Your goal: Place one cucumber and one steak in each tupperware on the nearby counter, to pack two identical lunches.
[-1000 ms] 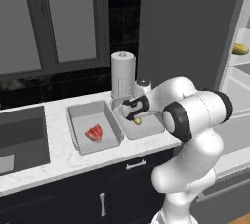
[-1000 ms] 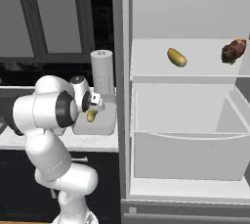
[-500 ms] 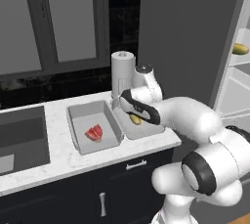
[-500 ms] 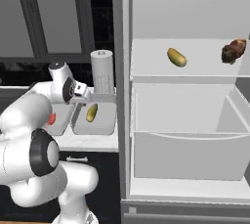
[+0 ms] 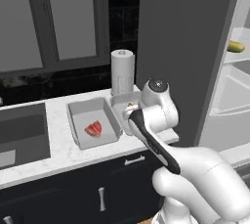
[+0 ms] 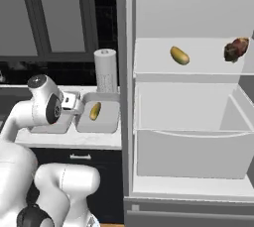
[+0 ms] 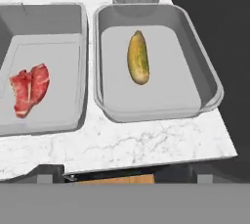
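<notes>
Hanging above the counter [image 7: 146, 142] edge with my gripper [image 6: 74, 103] spread wide and nothing in it, I look down on 2 shallow grey plastic trays side by side on the veined white marble. The tupperware [image 7: 200, 66] nearest the paper towel roll [image 5: 122, 71] holds 1 cucumber [image 7: 138, 57], a smooth, stubby yellow-green oblong whose long axis runs toward the roll. The other tupperware [image 7: 73, 27], on the side away from the roll, holds 1 flat red steak [image 7: 30, 89] streaked with white. Neither lunch is complete, I judge, so the next reach turns away from these trays. In the right base view, past the roll, the fridge [image 6: 183, 97] stands open; on its upper shelf lie the second cucumber [image 6: 179, 55], tilted, and beyond it a lumpy dark brown steak [image 6: 235, 49], both well apart from my hand.
</notes>
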Available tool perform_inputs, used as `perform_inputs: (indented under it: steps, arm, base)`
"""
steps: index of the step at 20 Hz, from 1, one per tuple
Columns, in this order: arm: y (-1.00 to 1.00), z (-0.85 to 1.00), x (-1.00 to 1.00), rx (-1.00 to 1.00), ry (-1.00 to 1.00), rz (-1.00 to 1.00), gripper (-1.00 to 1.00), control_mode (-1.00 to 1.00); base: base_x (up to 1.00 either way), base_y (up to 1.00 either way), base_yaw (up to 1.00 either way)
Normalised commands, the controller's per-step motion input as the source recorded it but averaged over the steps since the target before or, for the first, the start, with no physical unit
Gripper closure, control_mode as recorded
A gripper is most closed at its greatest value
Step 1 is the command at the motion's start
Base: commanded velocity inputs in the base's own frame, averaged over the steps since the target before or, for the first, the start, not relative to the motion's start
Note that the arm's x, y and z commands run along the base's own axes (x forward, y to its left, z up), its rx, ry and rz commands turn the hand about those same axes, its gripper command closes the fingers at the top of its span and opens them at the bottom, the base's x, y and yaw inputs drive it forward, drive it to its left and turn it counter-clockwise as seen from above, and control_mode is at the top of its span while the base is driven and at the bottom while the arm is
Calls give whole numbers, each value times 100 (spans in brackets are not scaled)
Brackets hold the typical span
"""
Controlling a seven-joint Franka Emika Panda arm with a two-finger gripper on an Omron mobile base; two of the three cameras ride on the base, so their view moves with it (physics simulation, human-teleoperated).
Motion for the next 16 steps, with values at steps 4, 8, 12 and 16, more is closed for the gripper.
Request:
perform_inputs:
  steps: [4,8,12,16]
  arm:
    - [0,0,0,0,0,0,-100,100]
    - [0,0,0,0,0,0,-100,100]
    - [0,0,0,0,0,0,-100,100]
    - [0,0,0,0,0,0,-100,100]
  base:
    - [-100,-44,8]
    - [-100,-90,3]
    - [-4,-100,0]
    - [85,-100,2]
